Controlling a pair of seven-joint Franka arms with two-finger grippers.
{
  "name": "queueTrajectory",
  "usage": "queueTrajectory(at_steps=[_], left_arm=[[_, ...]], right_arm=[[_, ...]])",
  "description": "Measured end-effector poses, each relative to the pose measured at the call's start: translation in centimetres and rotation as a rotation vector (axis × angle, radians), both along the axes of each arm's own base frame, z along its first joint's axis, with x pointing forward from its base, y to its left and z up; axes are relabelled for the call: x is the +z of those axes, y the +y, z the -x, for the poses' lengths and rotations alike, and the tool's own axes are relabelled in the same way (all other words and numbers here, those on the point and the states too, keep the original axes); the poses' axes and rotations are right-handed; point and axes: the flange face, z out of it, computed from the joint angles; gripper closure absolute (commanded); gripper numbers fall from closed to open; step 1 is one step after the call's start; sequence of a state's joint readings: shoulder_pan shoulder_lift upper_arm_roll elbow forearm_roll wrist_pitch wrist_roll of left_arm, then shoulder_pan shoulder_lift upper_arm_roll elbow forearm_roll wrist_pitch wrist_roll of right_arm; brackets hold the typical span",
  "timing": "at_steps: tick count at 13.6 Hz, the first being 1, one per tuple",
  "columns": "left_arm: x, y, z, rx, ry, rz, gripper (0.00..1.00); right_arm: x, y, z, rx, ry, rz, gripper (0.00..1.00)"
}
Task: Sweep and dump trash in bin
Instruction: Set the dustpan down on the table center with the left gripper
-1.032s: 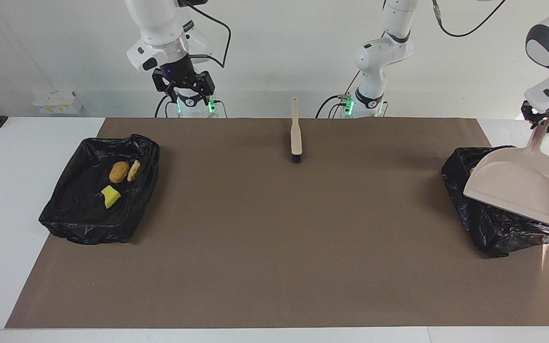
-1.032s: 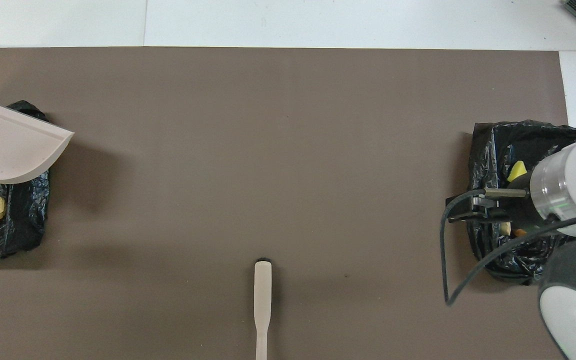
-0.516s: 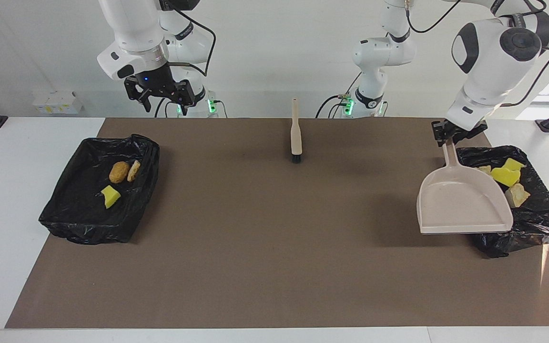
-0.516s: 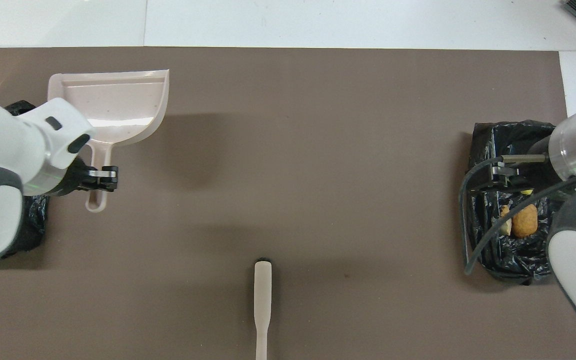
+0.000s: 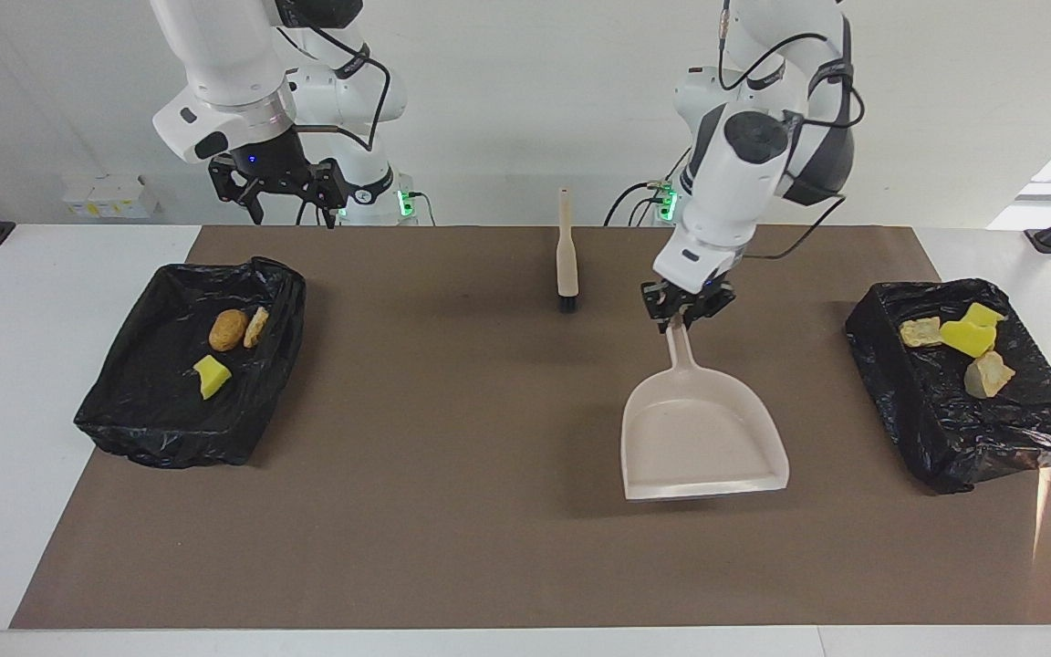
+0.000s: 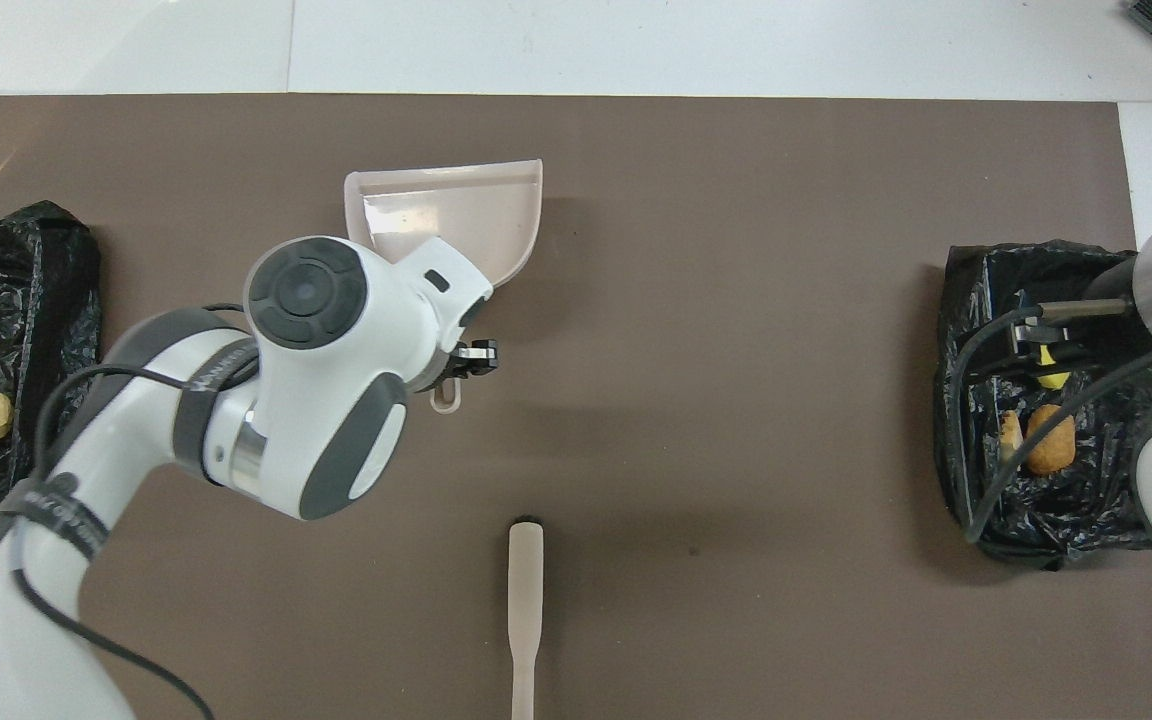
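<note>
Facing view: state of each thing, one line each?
Dustpan: empty, held by its handle over the mat.
Left gripper: shut on the dustpan handle.
Right gripper: open, empty, raised.
Brush: lying flat on the mat, untouched.
Bin at the left arm's end: lined, holds four trash scraps.
Bin at the right arm's end: lined, holds three scraps.
Mat: no scraps on it.

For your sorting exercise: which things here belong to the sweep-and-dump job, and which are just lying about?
Job: trash scraps, dustpan held by the left gripper, brush, two black-lined bins.
Lying about: white boxes, brown mat.
</note>
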State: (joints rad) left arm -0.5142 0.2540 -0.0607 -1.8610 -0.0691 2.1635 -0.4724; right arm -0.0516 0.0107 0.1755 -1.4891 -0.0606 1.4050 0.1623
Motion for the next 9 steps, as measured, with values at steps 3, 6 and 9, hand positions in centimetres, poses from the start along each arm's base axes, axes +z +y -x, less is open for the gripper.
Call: queueTrajectory(at_steps=[3,6,9], left_arm=[[-2.9,-4.2,2.5,-0.063,0.030,-0.009,1.00],[-4.2,-6.2,4.2,-0.070,0.049,-0.022,0.00],[-3.2,-4.3,2.7,-0.025,0.046,-0.028,0.00]], right_arm=[[0.1,-1.3,-0.1,-0.024,-0.002,-0.001,0.00],[0.1,-1.4,-0.2,-0.026,-0.004,-0.001,0.00],[0.1,-1.4,-0.2,-0.026,-0.004,-0.002,0.00]])
